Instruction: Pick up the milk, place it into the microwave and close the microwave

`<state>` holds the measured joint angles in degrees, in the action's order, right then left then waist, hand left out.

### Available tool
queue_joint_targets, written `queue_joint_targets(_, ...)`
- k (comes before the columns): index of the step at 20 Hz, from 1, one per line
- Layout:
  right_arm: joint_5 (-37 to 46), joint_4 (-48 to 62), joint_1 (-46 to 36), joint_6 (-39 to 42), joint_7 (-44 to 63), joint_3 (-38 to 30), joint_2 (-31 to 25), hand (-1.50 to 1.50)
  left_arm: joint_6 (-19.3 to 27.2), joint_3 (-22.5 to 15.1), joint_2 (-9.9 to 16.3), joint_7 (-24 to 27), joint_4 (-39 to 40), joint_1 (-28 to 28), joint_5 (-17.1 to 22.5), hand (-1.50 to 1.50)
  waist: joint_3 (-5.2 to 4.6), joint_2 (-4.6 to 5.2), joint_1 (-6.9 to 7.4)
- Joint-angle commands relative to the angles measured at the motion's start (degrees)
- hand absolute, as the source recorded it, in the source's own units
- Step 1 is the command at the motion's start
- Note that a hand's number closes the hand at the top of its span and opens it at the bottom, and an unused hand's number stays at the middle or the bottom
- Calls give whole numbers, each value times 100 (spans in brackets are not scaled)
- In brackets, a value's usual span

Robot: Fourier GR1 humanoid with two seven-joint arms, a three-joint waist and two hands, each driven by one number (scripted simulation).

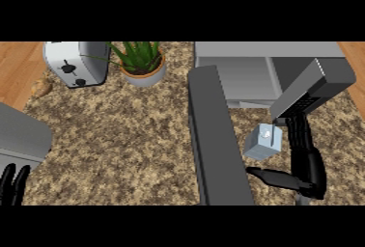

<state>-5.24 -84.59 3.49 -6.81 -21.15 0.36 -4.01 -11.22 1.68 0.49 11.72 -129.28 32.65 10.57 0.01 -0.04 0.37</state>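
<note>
Right hand (pixel 303 164) open, milk (pixel 262 142) just beside its fingers

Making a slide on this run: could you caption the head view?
Right hand open beside the milk on the counter, microwave door open.

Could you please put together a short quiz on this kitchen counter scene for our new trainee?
1. True or false: the microwave door is open.
2. Which hand is beside the milk carton: A) the left hand, B) the right hand?
3. What stands between the toaster and the microwave?

Key: 1. True. 2. B. 3. A potted plant.
</note>
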Motion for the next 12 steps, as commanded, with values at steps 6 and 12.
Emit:
queue_joint_targets(6,136,1025,-298,287,-864,-175,-33,-150,172,-345,-48,29,-137,86,-244,-150,0,0,-2)
queue_joint_targets(12,185,2342,-1140,7,-1224,-572,28,-150,-73,-61,-48,28,3,65,-89,-150,0,7,15)
